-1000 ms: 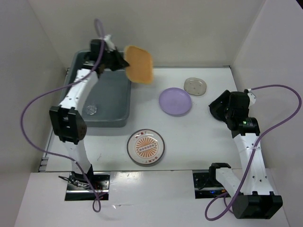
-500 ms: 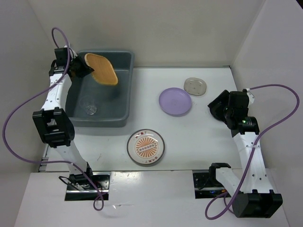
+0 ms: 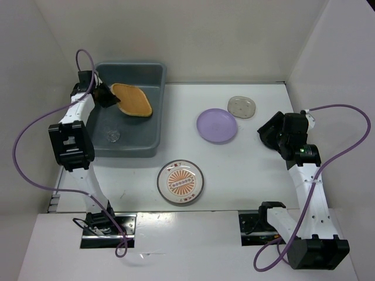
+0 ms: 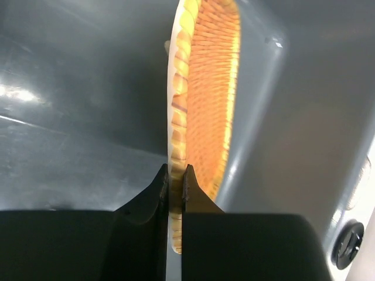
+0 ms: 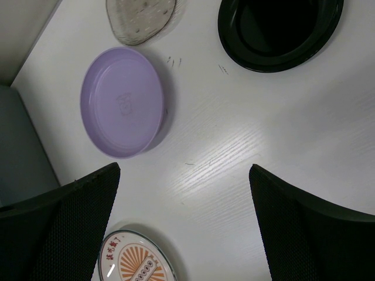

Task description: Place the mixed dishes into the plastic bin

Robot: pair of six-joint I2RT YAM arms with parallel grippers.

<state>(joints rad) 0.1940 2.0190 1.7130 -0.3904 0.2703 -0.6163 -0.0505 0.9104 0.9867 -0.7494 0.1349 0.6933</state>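
My L gripper (image 4: 174,175) clamps 1 tan plate (image 4: 205,88) in 1 grey bin (image 3: 153,132) w/ 1 glass cup (image 3: 112,136), R gripper (image 5: 183,172) spread, empty, 4 on white table (image 3: 246,170): lavender plate (image 3: 217,125), translucent dish (image 3: 241,106), patterned plate (image 3: 180,182), black dish (image 5: 275,29), white walls (image 3: 234,35).

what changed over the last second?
The left end effector swung the tan woven plate from above the far right corner of the plastic bin leftward and down into it, still clamped on its edge. Unchanged: right end effector open and parked; lavender plate, translucent dish, patterned plate on the table; glass cup in the bin.
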